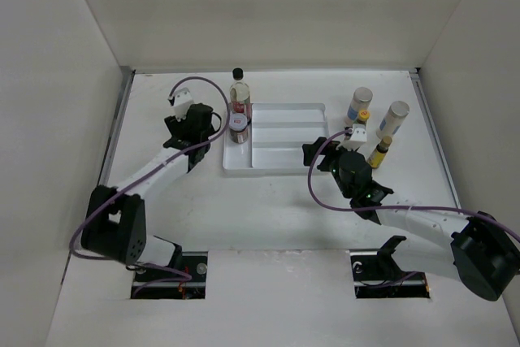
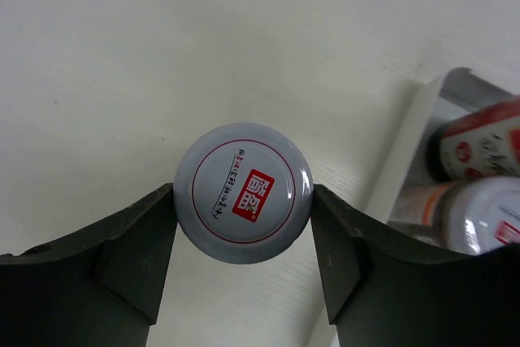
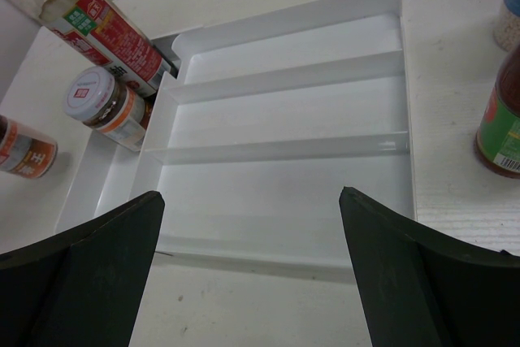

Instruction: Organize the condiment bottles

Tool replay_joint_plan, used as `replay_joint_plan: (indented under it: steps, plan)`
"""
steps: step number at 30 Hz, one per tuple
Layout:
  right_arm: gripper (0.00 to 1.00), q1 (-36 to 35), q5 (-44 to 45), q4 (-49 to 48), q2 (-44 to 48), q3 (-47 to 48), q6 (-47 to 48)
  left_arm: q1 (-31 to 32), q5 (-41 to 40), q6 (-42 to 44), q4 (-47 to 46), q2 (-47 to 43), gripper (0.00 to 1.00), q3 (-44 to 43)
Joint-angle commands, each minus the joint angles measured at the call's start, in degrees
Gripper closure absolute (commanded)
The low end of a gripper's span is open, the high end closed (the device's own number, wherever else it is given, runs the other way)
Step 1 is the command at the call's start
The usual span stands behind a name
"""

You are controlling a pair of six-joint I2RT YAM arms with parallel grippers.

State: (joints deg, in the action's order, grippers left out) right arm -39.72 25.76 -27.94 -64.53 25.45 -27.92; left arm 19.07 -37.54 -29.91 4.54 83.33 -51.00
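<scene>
One jar sits squarely between the left pincer's fingers, both touching it: grasped. Right pincer released, tray just ahead.

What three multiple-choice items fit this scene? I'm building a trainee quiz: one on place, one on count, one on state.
1. Where does the short white-lidded jar gripped by the left tool stand? A) on the table, left of the white stepped plastic tray; B) inside the tray; C) right of the tray.
2. How many containers stand right of the tray? A) two; B) four; C) six.
3. The right tool is: A) shut on a bottle; B) open and empty; C) out of view.
Answers: 1A, bare table surrounds it; 2B, two silver-lidded shakers plus two yellow-capped dark bottles; 3B, its fingers stand apart, nothing between.
</scene>
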Motion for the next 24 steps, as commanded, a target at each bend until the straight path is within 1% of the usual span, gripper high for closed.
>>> replay_joint_plan:
  steps: [1,7,9,11,12,14,15,17,20,24]
  plan:
    - [0.04,-0.4,-0.62,-3.52,1.25,1.0,-0.29,3.81,-2.89,2.13,-4.45,-10.71,0.6,-0.24]
    - [0.04,-0.4,-0.53,-3.61,1.69,0.83,-0.29,10.66,-3.33,1.79,-0.41,-17.4,0.61,1.78]
    - [0.05,-0.4,-0.27,-3.7,2.04,0.56,-0.12,14.44,-3.77,1.0,-0.32,-18.03,0.61,2.4]
    - [0.09,-0.4,-0.27,-3.78,2.39,0.39,-0.11,17.96,-3.68,0.38,-0.14,-17.15,0.61,2.14]
    - [0.13,-0.22,-0.44,-3.78,2.39,0.3,-0.11,19.11,-3.59,0.03,-0.14,-16.63,0.61,1.87]
    - [0.32,-0.31,-0.62,-3.96,2.48,0.3,0.15,22.1,-3.5,-0.76,-1.37,-15.13,0.61,1.35]
    - [0.4,-0.31,-0.62,-4.05,2.57,0.3,0.32,23.06,-3.59,-0.85,-2.76,-14.17,0.61,1.08]
    - [0.59,-0.31,-0.45,-4.57,2.74,0.04,0.67,23.42,-2.72,-0.85,-5.05,-12.41,0.61,0.65]
    - [0.7,-0.4,-0.62,-4.58,2.92,-0.05,0.76,23.6,-1.57,-0.76,-6.64,-9.86,0.61,0.2]
    - [0.78,-0.4,-0.45,-4.49,3.71,-0.14,1.03,23.51,-1.4,-0.59,-9.36,-6.52,0.61,1.87]
